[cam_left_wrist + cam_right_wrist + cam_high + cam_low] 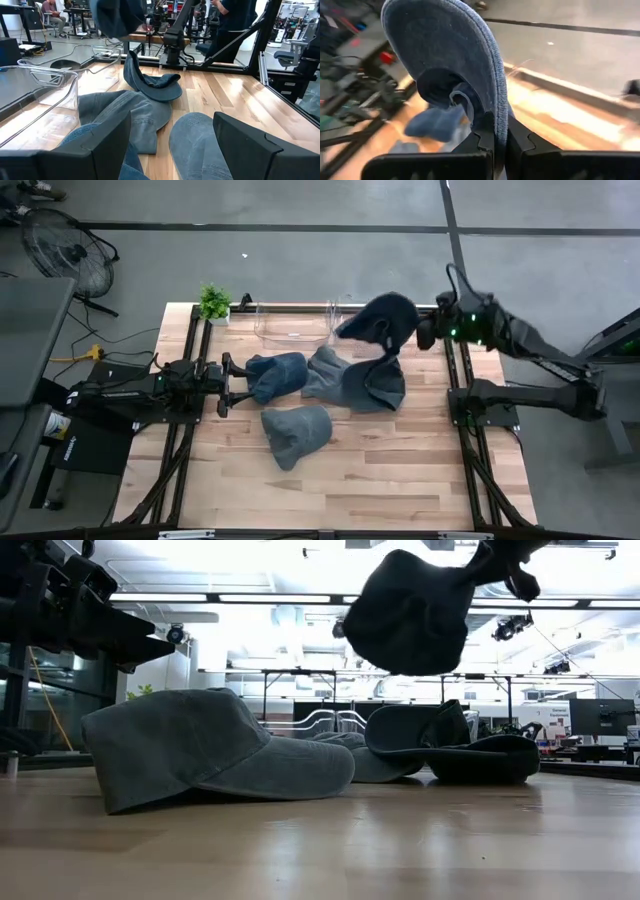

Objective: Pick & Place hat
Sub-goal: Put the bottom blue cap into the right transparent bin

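My right gripper [428, 330] is shut on a dark blue hat [385, 320], raised over the table's far right part. In the low view this hat [410, 615] hangs high above the tabletop. Several other hats lie on the wood: a blue one [278, 373], a grey-blue one [296, 432], a grey one [328, 370] and a dark one [378, 386]. My left gripper [235, 383] is open and low at the table's left side. Its fingers point at the blue hat [115, 120] without touching it. My right gripper pinches the dark blue hat by its stitched brim edge [499, 117] between the two shut fingers [485, 135]. The fingers come from the table's right side. The hat is lifted clear, with its crown [445, 45] held out past the fingertips.
A clear plastic bin [295, 325] stands at the far edge, and a small green plant [213, 302] is at the far left corner. Black frame rails run along both sides of the table. Bare wood spans the near half [340, 490]. People stand beyond the table [235, 20].
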`<act>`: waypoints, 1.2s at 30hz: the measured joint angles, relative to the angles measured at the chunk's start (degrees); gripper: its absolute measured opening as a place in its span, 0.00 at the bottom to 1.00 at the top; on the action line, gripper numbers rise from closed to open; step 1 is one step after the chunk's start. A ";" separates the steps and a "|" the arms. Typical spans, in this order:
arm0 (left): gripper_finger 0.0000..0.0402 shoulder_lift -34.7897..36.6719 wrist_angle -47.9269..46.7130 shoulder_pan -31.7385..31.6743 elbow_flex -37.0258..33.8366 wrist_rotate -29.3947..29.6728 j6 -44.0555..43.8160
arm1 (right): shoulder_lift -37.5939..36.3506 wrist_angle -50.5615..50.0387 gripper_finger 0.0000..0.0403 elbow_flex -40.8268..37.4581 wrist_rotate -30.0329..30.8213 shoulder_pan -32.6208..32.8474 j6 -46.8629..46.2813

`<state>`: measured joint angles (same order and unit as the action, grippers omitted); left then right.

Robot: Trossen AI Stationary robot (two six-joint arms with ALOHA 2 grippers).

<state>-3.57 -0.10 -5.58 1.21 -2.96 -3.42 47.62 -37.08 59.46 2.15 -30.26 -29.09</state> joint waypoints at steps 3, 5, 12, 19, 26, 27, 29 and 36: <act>0.70 0.00 0.00 -0.02 0.00 0.00 0.00 | 3.98 -4.67 0.01 5.83 -1.98 -4.83 3.94; 0.70 -0.01 0.00 -0.02 0.00 0.00 0.00 | 6.77 -6.10 0.01 8.38 -4.49 -8.16 6.26; 0.70 0.00 -0.01 -0.01 0.00 0.00 0.00 | 17.46 -6.26 0.01 12.38 -17.05 -20.27 12.20; 0.70 -0.01 0.00 -0.02 0.00 0.00 0.00 | 28.52 -4.65 0.01 13.68 -28.27 -29.81 16.93; 0.70 0.00 0.00 -0.01 0.00 0.00 0.00 | 36.45 -4.20 0.01 13.71 -30.91 -33.55 21.70; 0.70 0.00 0.00 -0.02 0.02 0.00 0.00 | 37.41 -4.20 0.01 13.71 -31.69 -33.73 22.06; 0.70 0.00 0.00 0.00 0.00 0.00 0.00 | 39.00 -4.22 0.01 13.71 -32.70 -33.94 22.85; 0.70 -0.02 0.00 0.00 0.00 0.00 0.00 | 43.24 -2.98 0.01 13.71 -32.65 -33.90 23.16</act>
<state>-3.59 -0.10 -5.59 1.21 -2.96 -3.42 90.86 -40.06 73.17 -30.50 -64.16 -5.93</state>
